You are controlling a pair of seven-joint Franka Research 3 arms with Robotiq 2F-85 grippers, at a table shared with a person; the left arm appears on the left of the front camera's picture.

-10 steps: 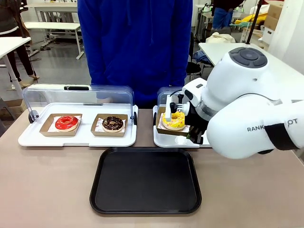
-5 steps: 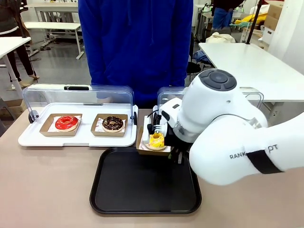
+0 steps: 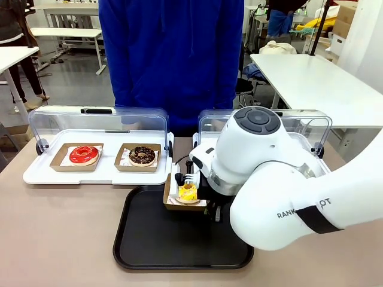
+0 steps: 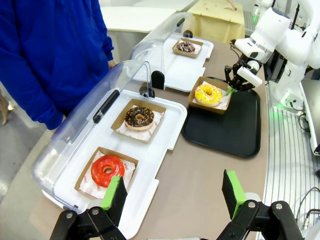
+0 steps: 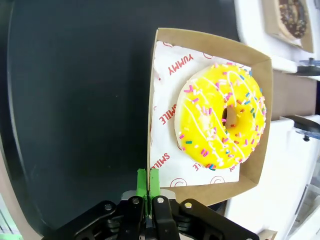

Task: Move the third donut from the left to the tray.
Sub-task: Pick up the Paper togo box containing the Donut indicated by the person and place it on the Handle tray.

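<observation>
The third donut from the left (image 5: 222, 122), with yellow icing and sprinkles, lies in a brown cardboard box (image 5: 260, 100). My right gripper (image 5: 148, 184) is shut on the box's side wall with its green pads pinching the cardboard. In the front view the yellow donut (image 3: 187, 192) and its box hang over the far edge of the black tray (image 3: 179, 242), with the right arm covering part of them. From the left wrist view the donut (image 4: 208, 93) sits at the tray's (image 4: 225, 130) edge beside the right gripper (image 4: 235, 82). My left gripper (image 4: 173, 192) stands open, holding nothing.
A white tray (image 3: 36, 173) with its clear lid raised holds a red donut (image 3: 84, 154) and a chocolate donut (image 3: 142, 155). A second lidded white tray (image 3: 299, 122) sits behind the right arm. A person in blue stands at the far side.
My right arm has carried the box with the yellow donut off the right-hand white tray, leftward and nearer, to over the black tray. The grip stays shut.
</observation>
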